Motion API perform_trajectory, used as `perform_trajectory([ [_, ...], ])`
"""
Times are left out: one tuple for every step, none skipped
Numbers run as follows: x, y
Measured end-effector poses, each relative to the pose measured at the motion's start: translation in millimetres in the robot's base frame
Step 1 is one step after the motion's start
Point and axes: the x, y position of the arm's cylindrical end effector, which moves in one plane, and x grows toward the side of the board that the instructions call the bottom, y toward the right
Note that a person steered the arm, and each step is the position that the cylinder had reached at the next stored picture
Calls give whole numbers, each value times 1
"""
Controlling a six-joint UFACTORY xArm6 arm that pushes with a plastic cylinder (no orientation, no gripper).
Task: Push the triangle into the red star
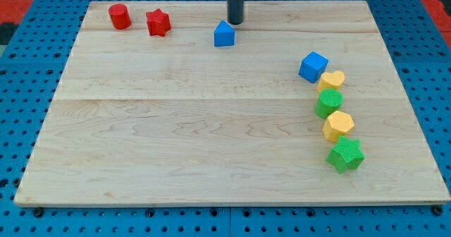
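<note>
Two red blocks sit at the view's top left: a red cylinder (119, 16), then the red star (158, 22) just beside it. Further right lies the blue triangle (224, 34), well apart from the star. We risk sending it down the board, since our tip (235, 22) stands above-right of it, apparently just clear. Being a bare rod, it grips nothing. An off-centre shove could spin the triangle past the star.
</note>
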Motion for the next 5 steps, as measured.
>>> perform_trajectory([
  [-25, 18],
  [-36, 38],
  [2, 26],
  [50, -5],
  [55, -44],
])
